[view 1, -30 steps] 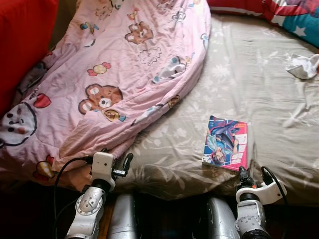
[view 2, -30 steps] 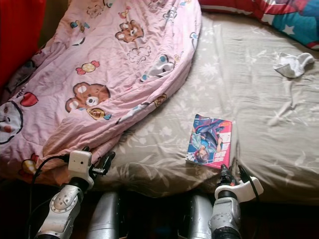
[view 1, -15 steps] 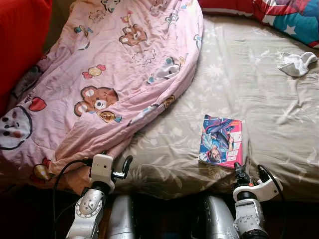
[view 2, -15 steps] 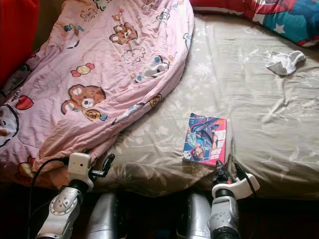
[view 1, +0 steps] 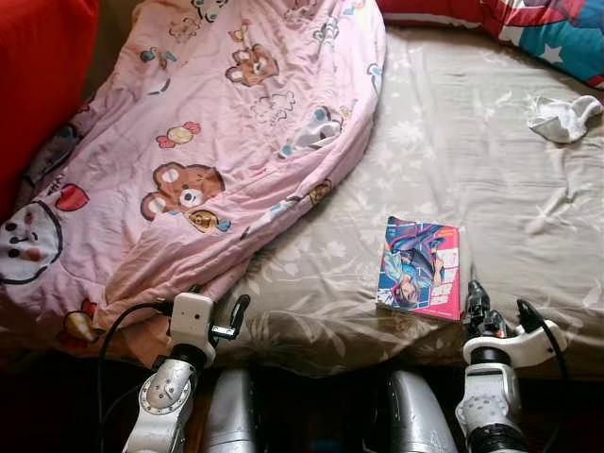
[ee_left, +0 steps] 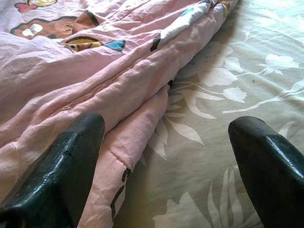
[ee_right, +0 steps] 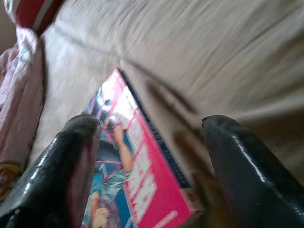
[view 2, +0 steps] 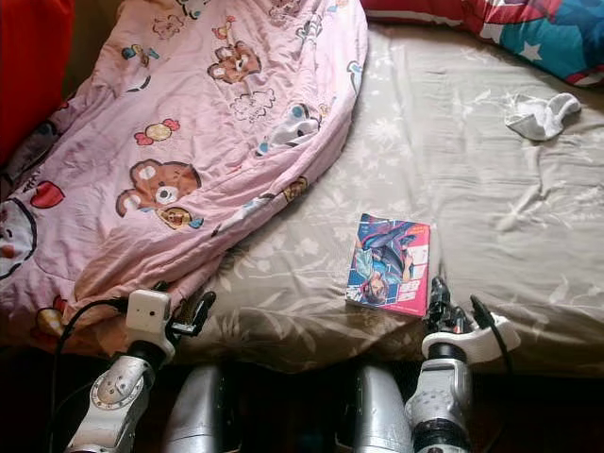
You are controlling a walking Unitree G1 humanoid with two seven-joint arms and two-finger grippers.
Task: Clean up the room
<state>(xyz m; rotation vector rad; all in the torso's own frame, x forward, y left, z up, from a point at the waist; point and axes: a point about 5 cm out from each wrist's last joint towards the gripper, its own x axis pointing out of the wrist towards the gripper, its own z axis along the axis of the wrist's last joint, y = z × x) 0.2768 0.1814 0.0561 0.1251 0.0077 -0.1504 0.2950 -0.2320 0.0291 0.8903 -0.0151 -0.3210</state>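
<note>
A thin paperback comic book with a glossy pink-and-blue illustrated cover (view 1: 420, 268) lies flat on the beige leaf-patterned bedsheet (view 1: 472, 170), near the bed's front edge at about five o'clock in the head views, well apart from the rumpled pink quilt printed with teddy bears (view 1: 198, 142) that fills the nine-to-twelve o'clock part of the bed. The right gripper (view 1: 478, 307) sits just beside the book's near right corner, at about five o'clock from it, and in the right wrist view its two black fingers (ee_right: 61, 166) are spread wide with the book's spine edge running up between them. The left gripper (view 1: 231, 316) rests at about seven o'clock by the quilt's hem, its fingers (ee_left: 61, 166) also spread apart and holding nothing. The book looks light and slim, stiff along the spine but likely to bend and fan open if lifted by the loose page edge; its glossy cover may be slippery. Because it lies flat on a soft mattress, the sheet should give under a finger, so one finger could probably be slid beneath an edge. The safest hold seems to be a pinch across cover and pages near the spine. A crumpled white cloth (view 1: 563, 118) lies far off at about two o'clock, beside a red-and-blue star-patterned pillow (view 1: 557, 24).
</note>
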